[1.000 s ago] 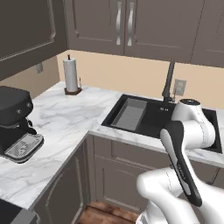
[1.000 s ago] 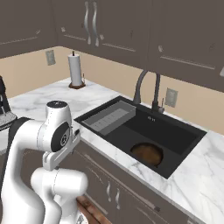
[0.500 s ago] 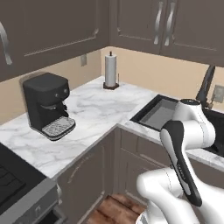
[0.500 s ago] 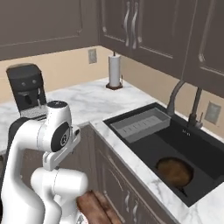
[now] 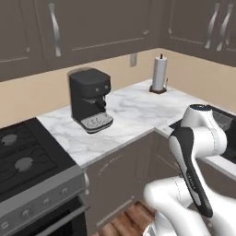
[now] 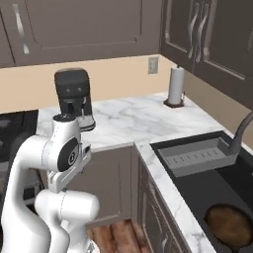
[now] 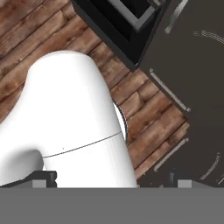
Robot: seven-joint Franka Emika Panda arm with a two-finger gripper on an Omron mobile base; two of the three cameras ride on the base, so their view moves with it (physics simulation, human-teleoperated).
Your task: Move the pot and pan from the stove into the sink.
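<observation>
The two-finger gripper (image 7: pixel 109 183) points down at the brown wooden floor (image 7: pixel 144 109), its jaws spread wide and empty. The shallow brown-inside pan (image 6: pixel 228 225) lies in the black recessed sink (image 6: pixel 195 190). The black gas stove (image 5: pixel 25 161) is at the left. Farther back, a black coffee machine (image 5: pixel 90 99) stands on the white marble counter (image 5: pixel 133 113), and behind it a white paper towel roll (image 5: pixel 159 73).

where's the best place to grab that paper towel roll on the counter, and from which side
Probably the paper towel roll at mid-height, jaws level, coming in from the open counter side in front of it. It stands upright on a small dark base, so its round sides are exposed, while the wall sits close behind and blocks any approach from there.
</observation>
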